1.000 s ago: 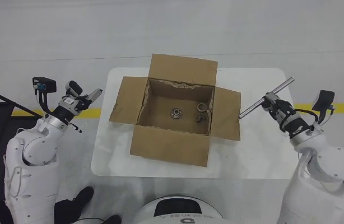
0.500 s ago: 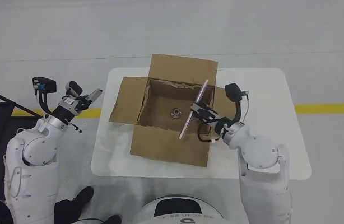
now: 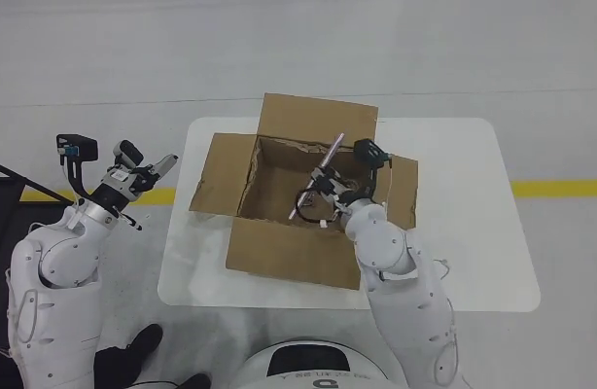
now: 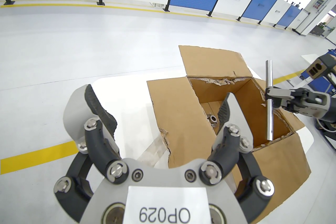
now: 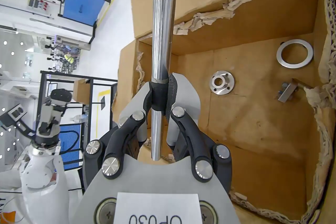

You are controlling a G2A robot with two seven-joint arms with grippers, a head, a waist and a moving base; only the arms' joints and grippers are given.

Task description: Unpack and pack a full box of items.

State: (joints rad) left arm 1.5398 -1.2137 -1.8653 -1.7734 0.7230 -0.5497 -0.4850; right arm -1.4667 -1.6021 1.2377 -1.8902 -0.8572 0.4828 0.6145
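An open cardboard box (image 3: 294, 251) stands on the white table (image 3: 454, 194). My right gripper (image 3: 323, 183) hangs over the box's inside, shut on a shiny metal rod (image 3: 318, 177) that slants across the opening. In the right wrist view the rod (image 5: 164, 12) runs up between the right gripper's (image 5: 160, 96) pads. On the box floor below lie a round flange (image 5: 221, 82), a flat metal ring (image 5: 281, 55) and a small metal bracket (image 5: 287, 91). My left gripper (image 4: 160, 96) is open and empty, off the table's left edge (image 3: 162, 163), facing the box (image 4: 173, 114).
All four box flaps are folded outward, with torn inner edges (image 5: 204, 19). Bare table shows to the right of the box. A yellow floor line (image 3: 561, 187) runs past both sides of the table.
My right arm has swung in from the table's right side, carrying the rod to above the box's inside. The left arm has kept still.
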